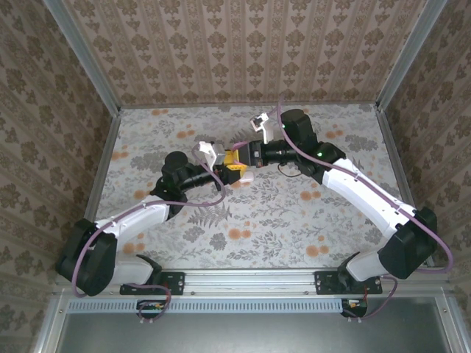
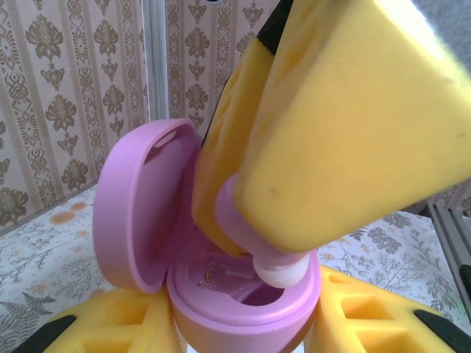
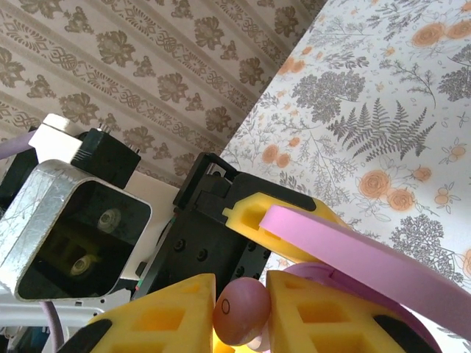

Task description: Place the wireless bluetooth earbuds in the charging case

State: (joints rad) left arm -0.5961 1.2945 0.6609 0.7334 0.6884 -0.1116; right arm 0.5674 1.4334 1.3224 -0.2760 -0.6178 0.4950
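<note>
My left gripper (image 2: 239, 331) is shut on the pink-purple charging case (image 2: 243, 312), holding it upright with its lid (image 2: 136, 213) swung open to the left. My right gripper (image 3: 241, 323) is shut on a pinkish earbud (image 3: 241, 310). The earbud's whitish tip (image 2: 280, 271) sits at the rim of the case's right well, under the right gripper's yellow fingers (image 2: 353, 125). Small gold contacts show inside the case's left well. In the top view both grippers meet mid-table, left gripper (image 1: 221, 163) and right gripper (image 1: 240, 163), with the case (image 1: 245, 177) between them.
The floral tabletop (image 1: 294, 213) stretches all round the arms. Patterned walls with metal posts (image 2: 154, 66) close in the back and sides. The left wrist camera housing (image 3: 73, 235) sits close beside my right fingers.
</note>
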